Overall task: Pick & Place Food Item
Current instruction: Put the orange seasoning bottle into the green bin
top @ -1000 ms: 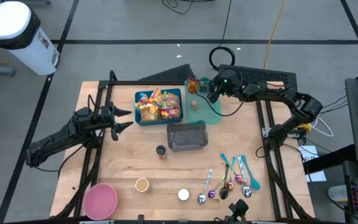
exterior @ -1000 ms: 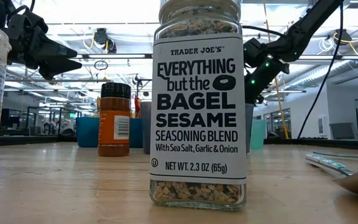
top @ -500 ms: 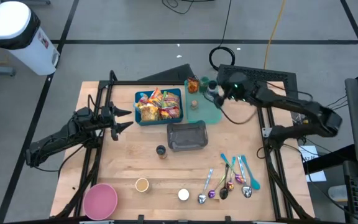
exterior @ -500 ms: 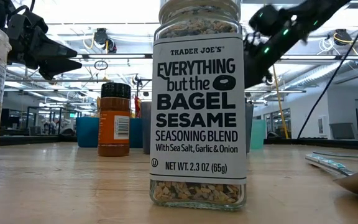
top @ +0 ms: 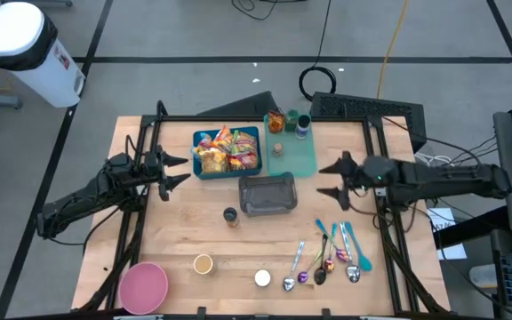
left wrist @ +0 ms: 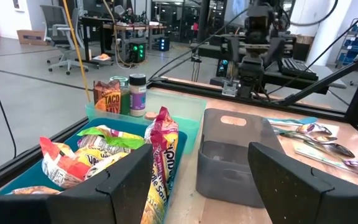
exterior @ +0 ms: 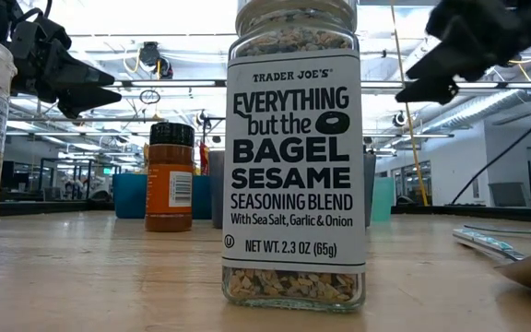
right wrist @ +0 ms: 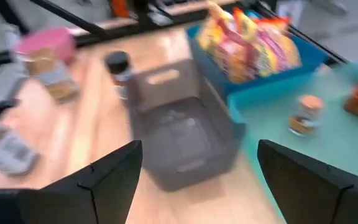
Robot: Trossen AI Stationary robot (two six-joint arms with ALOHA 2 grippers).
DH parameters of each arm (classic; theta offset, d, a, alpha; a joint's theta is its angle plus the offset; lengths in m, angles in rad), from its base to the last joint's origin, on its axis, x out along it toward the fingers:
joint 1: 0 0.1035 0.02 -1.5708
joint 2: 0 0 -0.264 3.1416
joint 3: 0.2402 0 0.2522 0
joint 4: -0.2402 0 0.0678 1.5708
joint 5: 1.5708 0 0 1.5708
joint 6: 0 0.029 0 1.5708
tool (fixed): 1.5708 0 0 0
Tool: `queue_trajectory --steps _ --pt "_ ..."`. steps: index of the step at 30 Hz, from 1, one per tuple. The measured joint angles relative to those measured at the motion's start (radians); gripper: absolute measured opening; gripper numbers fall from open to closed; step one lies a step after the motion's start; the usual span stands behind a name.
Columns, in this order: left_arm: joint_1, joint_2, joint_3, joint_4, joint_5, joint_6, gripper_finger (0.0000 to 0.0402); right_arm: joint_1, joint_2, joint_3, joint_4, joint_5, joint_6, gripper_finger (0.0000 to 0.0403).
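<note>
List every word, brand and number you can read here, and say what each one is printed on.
"TRADER JOE'S": seasoning jar, low view.
"EVERYTHING but the BAGEL SESAME SEASONING BLEND": same jar.
"With Sea Salt, Garlic & Onion": same jar.
"NET WT. 2.3 OZ (65g)": same jar.
"TACO": orange packet, left wrist view.
Orange bottle label: too small to read.
Snack bags: unreadable.

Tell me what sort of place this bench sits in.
Most likely a robotics lab or workshop, not a kitchen. The wooden table stands on a taped concrete floor, the left wrist view looks out on office chairs and electronics benches, and the low view shows industrial ceiling lights behind.
</note>
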Motion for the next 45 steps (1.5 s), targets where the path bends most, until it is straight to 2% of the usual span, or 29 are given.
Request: queue_trajectory --steps 6,12,16,21,28,36,38,42,45 --pt "0.000 0.000 0.000 0.001 0.000 0.000 0.0271 0.066 -0.106 -0.174 0.245 0.000 -0.055 0.0308" --pt "0.000 0.000 0.000 0.111 -0.036 -0.078 0.0271 0.064 -0.117 -0.321 0.567 0.000 -0.159 0.0308" --pt "0.000 0.000 0.000 0.183 -0.007 -0.113 0.0271 0.064 -0.118 -0.367 0.694 -0.001 -0.161 0.0308" --pt "-0.001 0.000 0.000 0.235 0.041 -0.252 0.0271 0.064 -0.118 -0.371 0.725 0.000 -0.161 0.0308" --pt "0.000 0.000 0.000 0.259 0.032 -0.317 0.0271 0.064 -0.117 -0.371 0.722 0.004 -0.161 0.0308" --pt "0.000 0.000 0.000 0.263 -0.078 -0.412 0.0271 0.064 -0.115 -0.371 0.718 0.004 -0.152 0.0308" --pt "-0.003 0.002 0.000 0.263 -0.054 -0.462 0.0271 0.064 -0.115 -0.371 0.718 0.007 -0.153 0.0308" --pt "-0.065 0.072 0.000 0.335 0.085 -0.488 0.0271 0.064 -0.114 -0.371 0.718 0.033 -0.153 0.0308" --pt "-0.159 0.174 0.000 0.439 0.075 -0.440 0.0271 0.064 -0.111 -0.371 0.717 0.054 -0.153 0.0308"
